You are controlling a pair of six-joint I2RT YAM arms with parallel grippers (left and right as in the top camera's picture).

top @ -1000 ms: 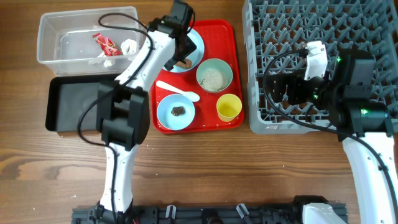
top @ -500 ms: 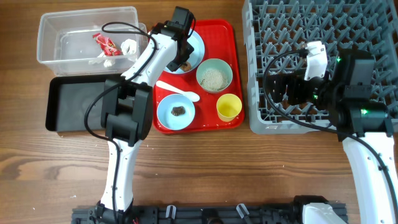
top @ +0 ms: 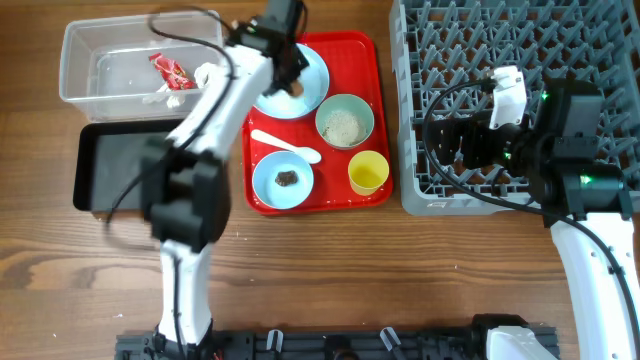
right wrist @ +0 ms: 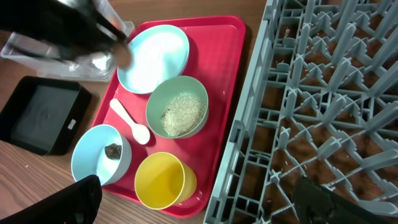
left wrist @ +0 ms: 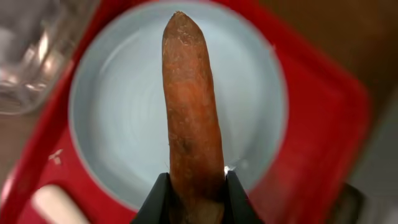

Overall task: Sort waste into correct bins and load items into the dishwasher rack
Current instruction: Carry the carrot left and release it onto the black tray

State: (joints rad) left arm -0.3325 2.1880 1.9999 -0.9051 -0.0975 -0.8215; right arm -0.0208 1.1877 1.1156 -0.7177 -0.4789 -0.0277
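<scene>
My left gripper [left wrist: 196, 186] is shut on the orange carrot piece [left wrist: 189, 118] and holds it above the pale blue plate [left wrist: 118, 130]. In the overhead view that gripper [top: 291, 72] hangs over the plate [top: 312, 88], and the arm is blurred. On the red serving tray [top: 372, 55] sit a bowl of rice [top: 345, 122], a bowl with a dark scrap [top: 282, 180], a yellow cup [top: 368, 172] and a white spoon [top: 285, 145]. My right gripper [right wrist: 199, 205] stands open over the edge of the dishwasher rack [top: 500, 40], holding nothing.
The clear tub [top: 100, 65] at the back left holds a red-and-white wrapper [top: 170, 70] and crumpled tissue [top: 205, 75]. The black tray [top: 120, 165] lies just in front of it. Bare wood runs along the table's front.
My left gripper has closed on the carrot piece and raised it off the plate, and the arm is still over the plate. The right arm has not moved.
</scene>
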